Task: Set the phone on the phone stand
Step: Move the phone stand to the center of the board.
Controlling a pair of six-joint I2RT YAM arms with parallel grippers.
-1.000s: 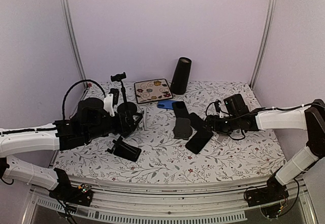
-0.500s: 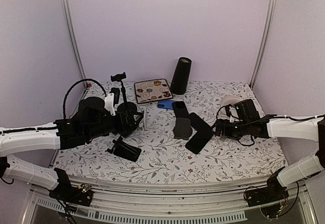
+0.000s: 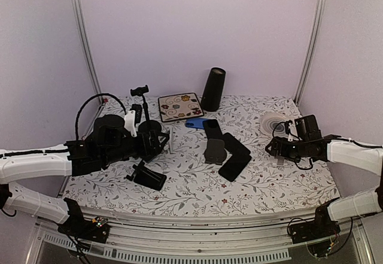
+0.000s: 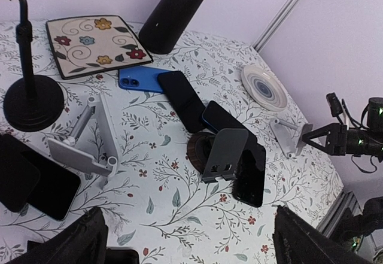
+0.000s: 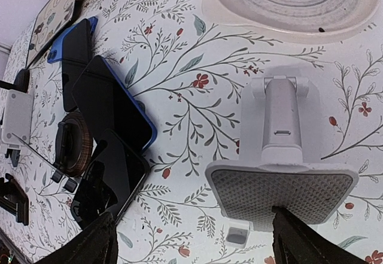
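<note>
A black phone point(image 4: 250, 173) lies flat beside the grey phone stand point(image 4: 230, 150) at mid-table; both also show in the top view, the phone point(image 3: 234, 164) and the stand point(image 3: 214, 150). A blue-edged phone point(image 5: 116, 105) and another black phone point(image 4: 182, 99) lie behind them. My right gripper point(image 3: 272, 149) is open and empty, with a small white phone stand point(image 5: 281, 156) just in front of its fingers, nearer the right one. My left gripper point(image 3: 157, 139) is open and empty, above the table left of the grey stand.
A blue phone point(image 3: 194, 122), a flowered tile point(image 3: 179, 106) and a tall black speaker point(image 3: 212, 89) sit at the back. A striped plate point(image 3: 276, 122) lies at the back right. A white folding stand point(image 3: 169, 138), a tall clamp stand point(image 3: 142, 99) and a black stand with a phone point(image 3: 149, 177) are on the left.
My right arm has drawn back to the right, away from the phones at the centre, to the white stand, and the plate now shows. The left arm has not moved.
</note>
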